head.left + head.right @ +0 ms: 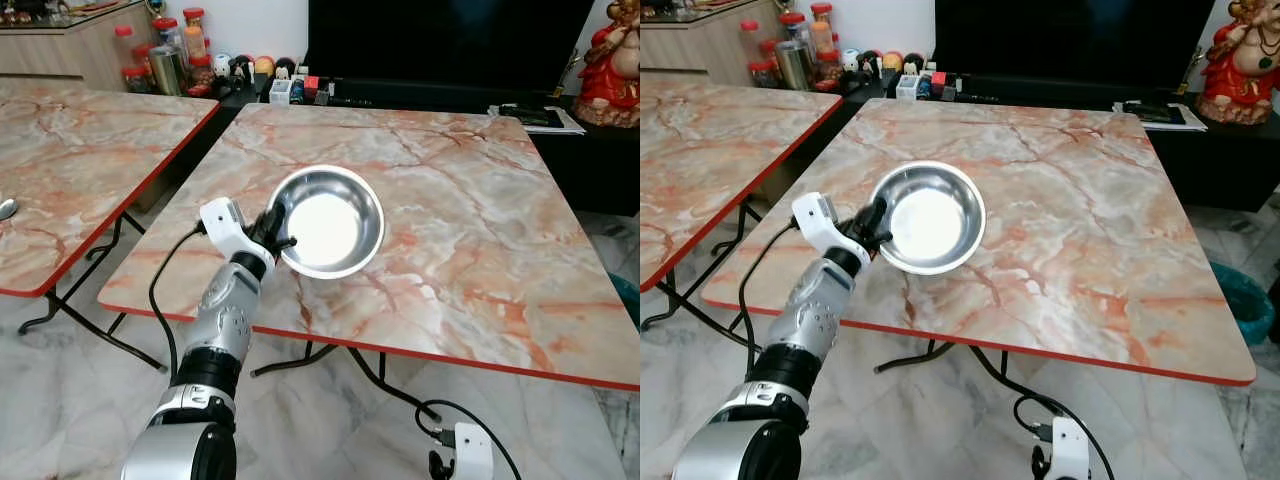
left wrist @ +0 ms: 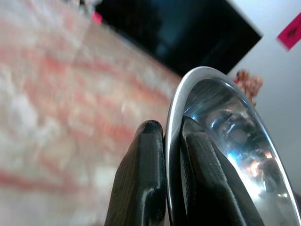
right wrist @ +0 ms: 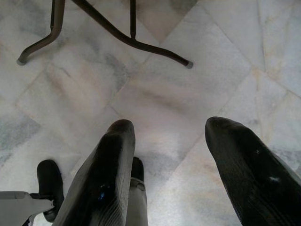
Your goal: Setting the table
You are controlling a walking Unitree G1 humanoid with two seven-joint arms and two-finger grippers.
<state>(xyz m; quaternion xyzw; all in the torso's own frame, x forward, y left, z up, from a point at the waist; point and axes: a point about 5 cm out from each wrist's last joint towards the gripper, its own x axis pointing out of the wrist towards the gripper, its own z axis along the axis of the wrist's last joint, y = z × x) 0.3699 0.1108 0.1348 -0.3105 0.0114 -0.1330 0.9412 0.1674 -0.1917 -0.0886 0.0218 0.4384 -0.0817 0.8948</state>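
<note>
A shiny steel bowl (image 1: 330, 222) hangs over the marble-patterned table (image 1: 460, 210) near its front left part. My left gripper (image 1: 276, 228) is shut on the bowl's left rim; in the left wrist view one black finger (image 2: 141, 183) lies outside the rim and the other inside the bowl (image 2: 225, 141). The bowl hangs clear above the tabletop. My right gripper (image 3: 167, 155) hangs low beside the table, open, over the tiled floor.
A second marble table (image 1: 70, 160) stands to the left with a spoon (image 1: 6, 209) at its edge. Behind are a dark TV (image 1: 450, 45), jars (image 1: 170, 60) and a red figurine (image 1: 610, 65). The table's metal legs (image 3: 117, 33) cross the floor.
</note>
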